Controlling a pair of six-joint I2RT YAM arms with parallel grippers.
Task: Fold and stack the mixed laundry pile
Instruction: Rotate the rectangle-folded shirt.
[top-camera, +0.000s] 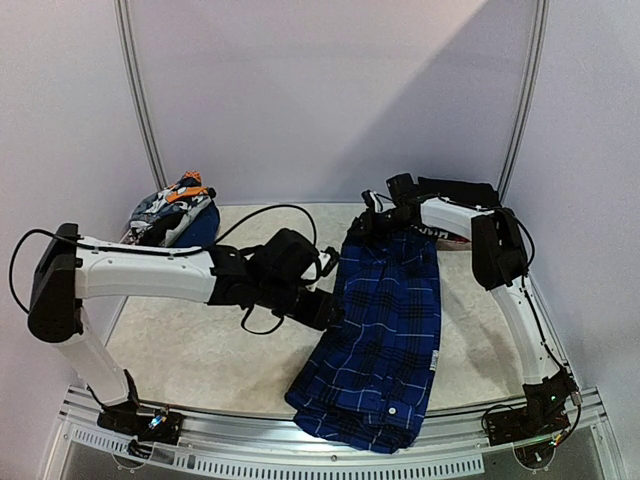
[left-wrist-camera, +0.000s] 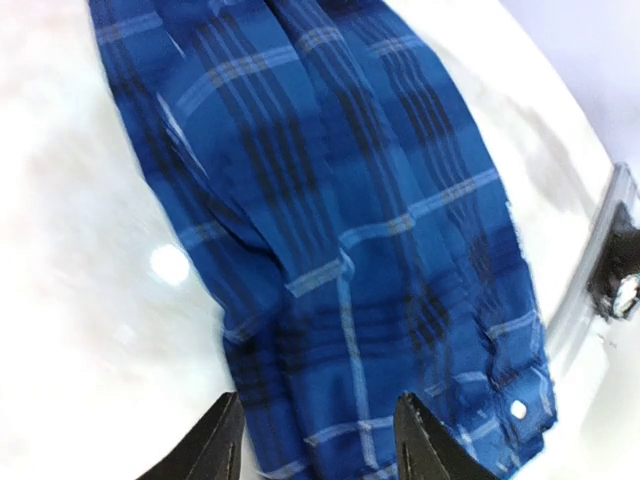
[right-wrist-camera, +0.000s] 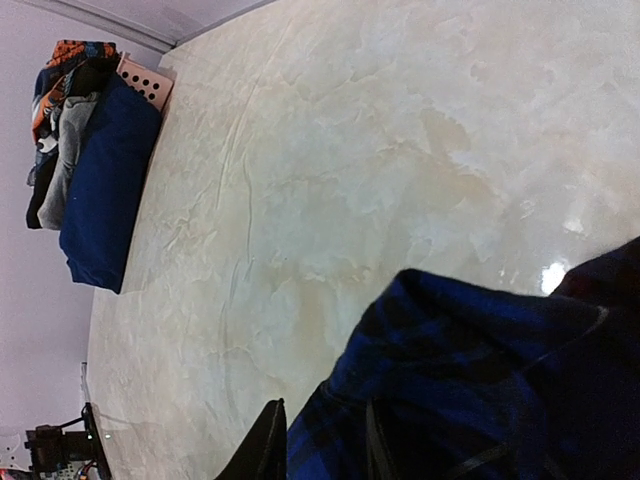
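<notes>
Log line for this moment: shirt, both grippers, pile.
blue plaid shirt: laid lengthwise on table | left gripper: open above shirt | right gripper: at far end, grip unclear | laundry pile: far-left corner

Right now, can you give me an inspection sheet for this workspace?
Surface: pale marbled tabletop, some glare spots.
Job's things: blue plaid shirt laid lengthwise, near end at the table's front edge; stack of garments at far left.
Clutter: pale lattice basket against the stack.
Grippers: left gripper open over the shirt; right gripper opening at its far end.
Cables: black cable looping loose over the table.
Surroundings: pale walls, metal frame posts.
</notes>
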